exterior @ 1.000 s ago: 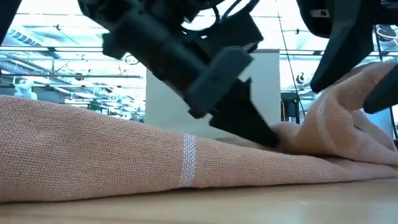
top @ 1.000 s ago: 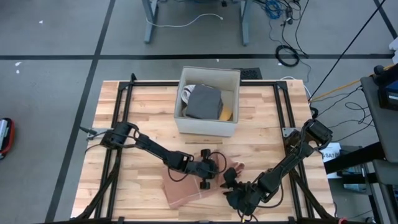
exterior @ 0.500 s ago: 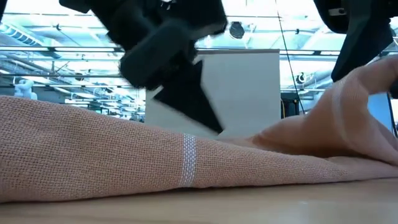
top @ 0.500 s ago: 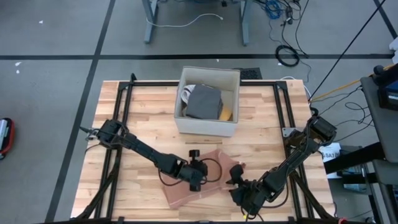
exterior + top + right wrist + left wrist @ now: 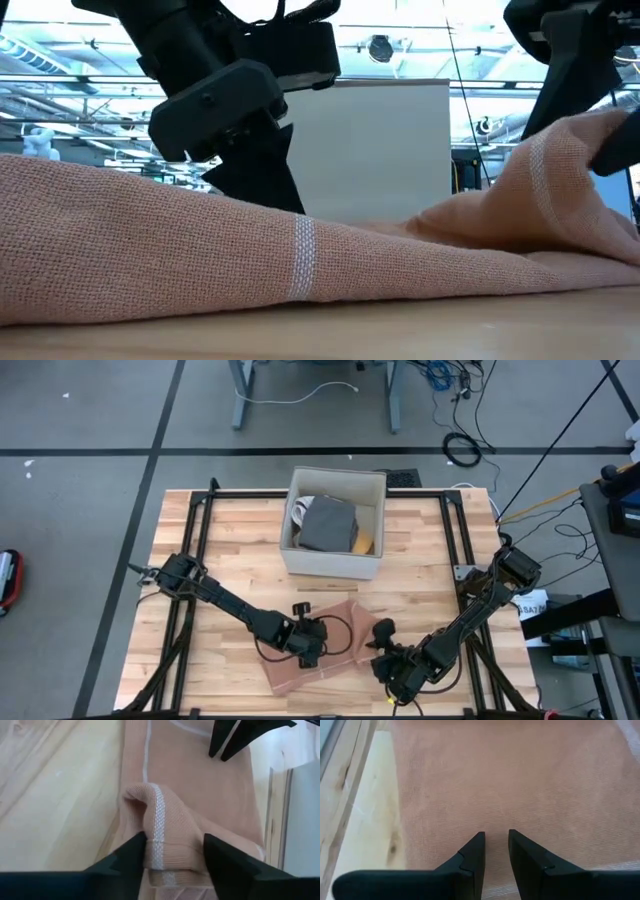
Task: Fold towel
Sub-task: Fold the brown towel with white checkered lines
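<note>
The left gripper has drawn back across the towel, from its right part a second ago to its left part now. The right gripper has spread its fingers wider around the raised fold, which now stands taller in the low view.

Landmark: the box, standing on the table at its far middle. A folded cloth lies inside the box. The towel lies flat on the table on the near side of the box, close to the near edge. The left gripper sits over the towel's left part. The right gripper is at the towel's right edge, where a raised fold stands between its fingers.
</note>
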Robot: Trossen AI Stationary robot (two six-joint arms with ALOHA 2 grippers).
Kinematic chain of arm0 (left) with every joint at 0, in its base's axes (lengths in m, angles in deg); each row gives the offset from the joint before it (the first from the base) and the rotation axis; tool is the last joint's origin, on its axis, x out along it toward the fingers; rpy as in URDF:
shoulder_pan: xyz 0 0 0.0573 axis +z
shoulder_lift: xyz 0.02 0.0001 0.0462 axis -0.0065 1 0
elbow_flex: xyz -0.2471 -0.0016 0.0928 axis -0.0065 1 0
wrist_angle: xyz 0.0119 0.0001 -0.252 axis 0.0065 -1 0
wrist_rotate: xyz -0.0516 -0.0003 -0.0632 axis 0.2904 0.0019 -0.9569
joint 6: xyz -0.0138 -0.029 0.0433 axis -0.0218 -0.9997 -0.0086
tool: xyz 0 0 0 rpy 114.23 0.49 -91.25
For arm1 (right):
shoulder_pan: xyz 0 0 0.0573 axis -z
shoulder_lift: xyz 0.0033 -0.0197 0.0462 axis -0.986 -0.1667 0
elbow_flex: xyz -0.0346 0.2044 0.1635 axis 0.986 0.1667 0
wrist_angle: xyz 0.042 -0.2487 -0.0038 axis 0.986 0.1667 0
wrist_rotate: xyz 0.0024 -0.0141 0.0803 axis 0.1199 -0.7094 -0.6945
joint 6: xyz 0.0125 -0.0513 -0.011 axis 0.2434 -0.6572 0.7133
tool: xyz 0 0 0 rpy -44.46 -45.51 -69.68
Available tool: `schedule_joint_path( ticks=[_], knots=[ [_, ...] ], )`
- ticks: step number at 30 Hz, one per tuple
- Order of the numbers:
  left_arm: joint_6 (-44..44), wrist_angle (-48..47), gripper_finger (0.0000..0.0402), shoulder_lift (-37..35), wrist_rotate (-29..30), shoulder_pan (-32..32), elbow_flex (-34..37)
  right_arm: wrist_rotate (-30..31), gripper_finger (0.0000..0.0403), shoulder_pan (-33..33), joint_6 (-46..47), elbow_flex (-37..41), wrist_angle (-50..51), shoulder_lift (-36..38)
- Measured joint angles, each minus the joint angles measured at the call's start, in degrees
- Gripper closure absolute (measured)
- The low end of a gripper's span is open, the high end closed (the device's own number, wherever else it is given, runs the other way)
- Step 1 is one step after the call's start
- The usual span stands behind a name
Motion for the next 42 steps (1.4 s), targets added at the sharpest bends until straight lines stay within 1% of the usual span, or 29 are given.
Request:
schedule_joint_path(
  ticks=[2,5,8,9,12,14,17,20,22,24,27,28,32,34,36,39,42],
  knots=[
    [-0.21,0.13,0.031,-0.01,-0.01,0.09,0.0,0.01,0.0233,0.14,-0.56,0.01,-0.21,0.0],
    [-0.47,0.11,0.031,-0.01,-0.09,0.5,0.0,-0.03,0.0297,0.81,-1.54,0.01,-0.12,-0.04],
    [-0.6,0.13,0.031,0.0,-0.09,0.88,0.0,0.06,0.0374,1.0,-5.97,0.01,-1.45,-0.07],
    [-0.59,0.13,0.031,-0.02,-0.09,0.9,0.0,0.04,0.0387,1.13,-8.75,0.01,-2.71,-0.07],
    [-0.57,0.57,0.031,0.08,-0.1,1.2,0.0,0.82,0.0387,1.48,-17.1,0.01,-8.49,-0.08],
    [-0.56,0.84,0.031,0.49,-0.16,1.34,-0.02,-0.17,0.0385,2.26,-23.1,0.01,-12.36,-0.07],
    [-0.49,1.99,0.031,1.72,-1.14,1.62,-0.07,-4.33,0.0384,4.17,-29.68,0.01,-16.85,-0.09],
    [-0.35,3.75,0.031,2.84,-1.68,1.63,-0.16,-10.34,0.0382,6.71,-31.44,0.03,-18.3,-0.32],
    [-0.36,4.74,0.031,3.65,-1.75,1.63,-0.24,-14.35,0.0376,8.38,-32.05,0.03,-19.3,-1.4],
    [-0.33,5.22,0.031,3.82,-1.62,1.61,-0.22,-17.74,0.0361,9.34,-32.92,0.07,-21.19,-3.12],
    [-0.06,5.51,0.031,3.86,-1.74,1.7,-0.22,-18.39,0.0318,9.75,-33.69,0.1,-23.52,-5.46],
    [0.2,5.56,0.031,3.87,-1.87,1.73,-0.22,-17.73,0.0299,9.69,-33.72,0.11,-23.53,-5.87],
    [1.25,6.17,0.031,3.93,-2.12,1.91,-0.17,-11.53,0.0212,8.48,-32.38,0.1,-23.69,-5.79],
    [1.39,6.16,0.031,3.96,-2.35,2.11,-0.17,-8.36,0.0171,7.42,-31.31,0.1,-23.27,-4.85],
    [1.46,6.16,0.031,3.98,-2.53,2.22,-0.17,-5.77,0.0138,6.14,-29.81,0.07,-22.23,-3.29],
    [1.81,6.32,0.031,4.01,-2.69,2.51,-0.17,-3.14,0.0116,4.32,-24.74,0.05,-17.87,-0.5],
    [1.81,6.45,0.031,4.04,-2.69,2.61,-0.17,-2.01,0.0118,2.51,-15.94,-0.04,-10.8,2.53]
  ],
)
